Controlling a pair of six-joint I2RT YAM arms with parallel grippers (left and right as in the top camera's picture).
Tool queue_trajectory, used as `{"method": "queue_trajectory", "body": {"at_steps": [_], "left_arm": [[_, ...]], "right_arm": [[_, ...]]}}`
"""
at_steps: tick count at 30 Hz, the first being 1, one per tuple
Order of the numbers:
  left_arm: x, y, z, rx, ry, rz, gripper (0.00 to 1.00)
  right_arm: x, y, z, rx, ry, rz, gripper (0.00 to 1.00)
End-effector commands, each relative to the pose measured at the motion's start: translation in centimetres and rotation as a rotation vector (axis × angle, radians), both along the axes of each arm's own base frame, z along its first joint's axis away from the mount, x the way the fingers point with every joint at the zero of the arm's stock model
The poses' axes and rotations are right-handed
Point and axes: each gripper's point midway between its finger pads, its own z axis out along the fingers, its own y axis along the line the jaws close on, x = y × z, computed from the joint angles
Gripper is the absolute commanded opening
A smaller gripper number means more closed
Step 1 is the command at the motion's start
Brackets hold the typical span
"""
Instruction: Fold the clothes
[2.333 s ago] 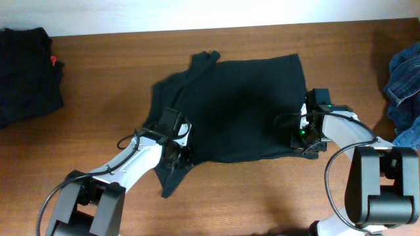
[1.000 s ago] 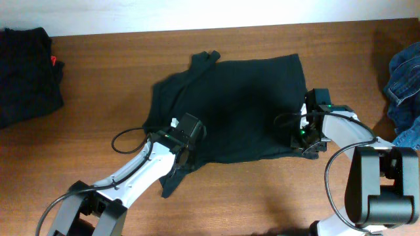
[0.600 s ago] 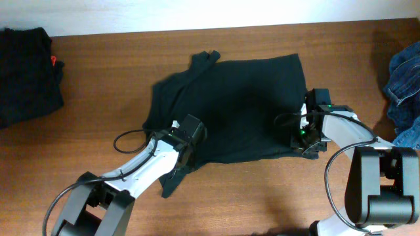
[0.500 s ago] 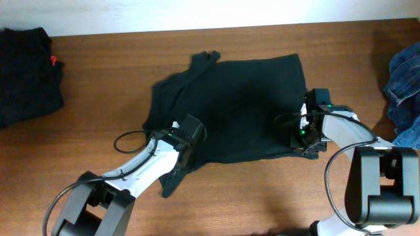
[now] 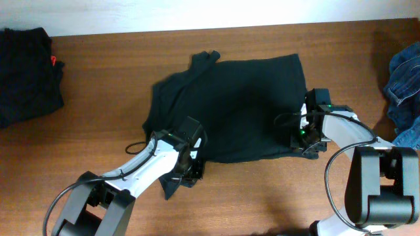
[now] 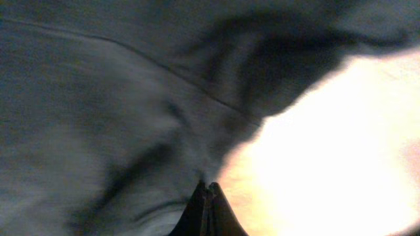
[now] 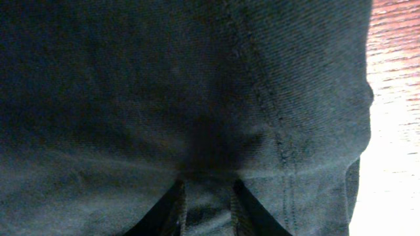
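Writing: only a small red tag on the black pile at the far left corner, too small to read.

T-shirt: black, spread roughly flat mid-table, one sleeve trailing off its near left corner. Blue denim garment lay at the right edge.

Change since half a second earlier: left gripper had dropped toward the near side, off the shirt body to its near left hem beside the sleeve; its cable loop had tightened. Right arm and shirt outline were unchanged.

Pose: left arm reached in from the near left, wrist bent down over the hem. Its fingers were pressed fully together at the cloth edge; I could not tell whether cloth was caught between them. Right gripper sat low on the near right hem, with its fingers partly closed and resting on the shirt.
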Motion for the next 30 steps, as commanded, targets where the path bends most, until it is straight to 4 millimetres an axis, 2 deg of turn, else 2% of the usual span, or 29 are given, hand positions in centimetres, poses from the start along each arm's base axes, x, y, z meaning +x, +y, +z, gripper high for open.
{"method": "queue_trajectory", "body": {"at_steps": [1,8,13,15,19,26,30], "left_arm": [[-1.1,-2.1,0.8,-0.122,0.054,-0.07,0.0],[0.8,-2.5,2.8,-0.131,-0.043,-0.074,0.01],[2.9,-0.3,3.1,0.025,-0.177,-0.045,0.0],[3.1,0.1,2.9,0.077,-0.207,-0.06,0.0],[2.8,-0.3,2.9,0.092,-0.223,-0.081,0.01],[3.8,1.1,2.9,0.226,-0.309,-0.025,0.0],[3.9,1.3,2.8,0.245,-0.318,-0.025,0.01]], "right_arm": [[-0.9,0.8,-0.8,0.046,0.027,-0.005,0.28],[-0.9,0.8,-0.8,0.046,0.028,-0.005,0.28],[-0.9,0.8,-0.8,0.046,0.028,-0.005,0.28],[-0.9,0.8,-0.8,0.046,0.028,-0.005,0.28],[-0.9,0.8,-0.8,0.046,0.028,-0.005,0.28],[-0.9,0.8,-0.8,0.046,0.028,-0.005,0.28],[-0.9,0.8,-0.8,0.046,0.028,-0.005,0.28]]}}
